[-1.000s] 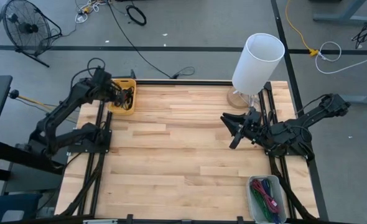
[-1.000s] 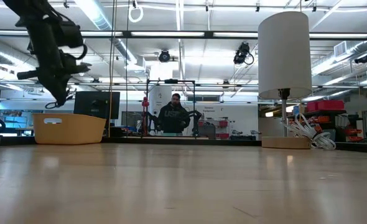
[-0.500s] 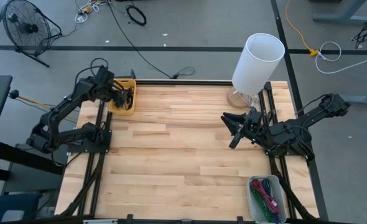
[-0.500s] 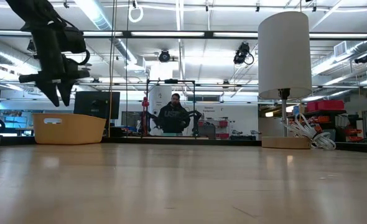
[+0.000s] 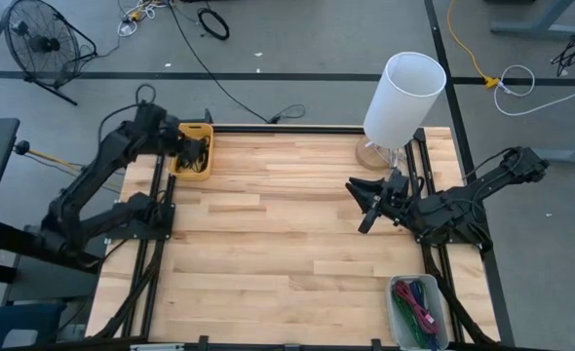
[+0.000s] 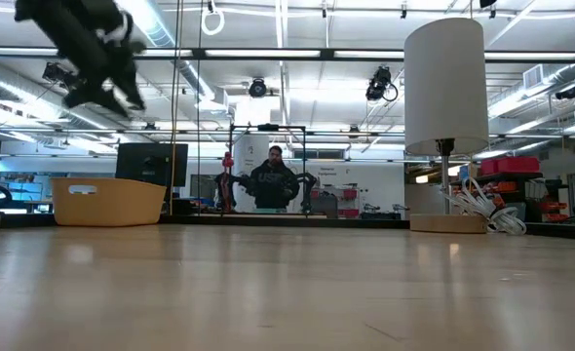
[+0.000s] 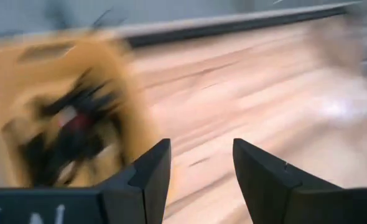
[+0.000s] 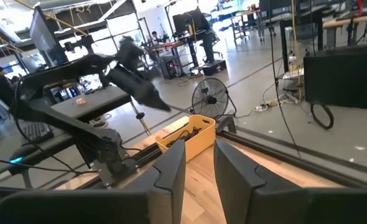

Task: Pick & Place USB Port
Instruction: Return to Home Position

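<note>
A yellow bin (image 5: 192, 154) stands at the table's far left corner and holds a tangle of dark items with a red and white piece (image 7: 68, 121). Which of them is the USB port I cannot tell. My left gripper (image 5: 177, 142) hangs above the bin's near left side, slanting down, open and empty (image 7: 199, 146). In the low view it is high above the bin (image 6: 107, 200). My right gripper (image 5: 363, 205) waits near the table's right edge, level, pointing left, open with nothing between its fingers (image 8: 199, 146).
A white lamp (image 5: 404, 93) stands on a wooden base at the far right corner, with white cords (image 6: 487, 216) beside it. A clear tub of coloured cables (image 5: 419, 307) sits at the near right. Bare wooden tabletop (image 5: 278, 244) lies between the arms. A person (image 6: 273, 180) stands far behind.
My left gripper has opened above the yellow bin, then risen and tipped from pointing steeply down to a shallower slant. The left wrist view is blurred by this motion. My right arm has kept still.
</note>
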Action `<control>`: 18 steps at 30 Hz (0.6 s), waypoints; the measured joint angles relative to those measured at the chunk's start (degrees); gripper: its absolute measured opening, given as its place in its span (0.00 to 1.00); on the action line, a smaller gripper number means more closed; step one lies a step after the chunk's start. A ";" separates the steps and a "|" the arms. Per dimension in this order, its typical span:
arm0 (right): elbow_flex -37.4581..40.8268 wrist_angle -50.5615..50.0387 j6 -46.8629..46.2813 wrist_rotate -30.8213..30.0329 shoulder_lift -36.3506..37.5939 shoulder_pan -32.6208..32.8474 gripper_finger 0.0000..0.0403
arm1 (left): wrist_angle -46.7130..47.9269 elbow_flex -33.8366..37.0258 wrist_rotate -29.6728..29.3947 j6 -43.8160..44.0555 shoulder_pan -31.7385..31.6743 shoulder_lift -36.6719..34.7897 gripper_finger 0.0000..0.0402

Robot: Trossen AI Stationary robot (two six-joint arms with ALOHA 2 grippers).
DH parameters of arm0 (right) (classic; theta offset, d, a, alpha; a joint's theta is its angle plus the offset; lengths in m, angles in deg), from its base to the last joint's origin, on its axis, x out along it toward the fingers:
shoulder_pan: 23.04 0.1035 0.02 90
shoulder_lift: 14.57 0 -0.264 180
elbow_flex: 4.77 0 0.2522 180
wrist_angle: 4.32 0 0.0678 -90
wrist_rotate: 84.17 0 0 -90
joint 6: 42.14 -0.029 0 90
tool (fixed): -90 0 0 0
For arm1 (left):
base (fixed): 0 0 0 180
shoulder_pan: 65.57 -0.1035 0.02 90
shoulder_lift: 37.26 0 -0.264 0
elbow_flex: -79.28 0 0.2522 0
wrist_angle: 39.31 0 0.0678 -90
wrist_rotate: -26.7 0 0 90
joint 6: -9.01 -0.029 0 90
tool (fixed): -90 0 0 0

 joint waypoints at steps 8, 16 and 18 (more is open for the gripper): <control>0.00 -0.42 -1.65 4.05 0.01 -1.31 0.21 | -13.18 -1.98 10.79 6.82 12.36 -14.33 0.44; 0.02 -8.82 -3.98 18.62 -0.01 -11.92 0.21 | -13.54 -1.91 7.37 7.61 24.41 -22.41 0.45; 0.27 -9.42 -3.31 22.20 -0.01 -15.53 0.21 | -13.00 -1.09 3.81 6.72 26.80 -23.13 0.45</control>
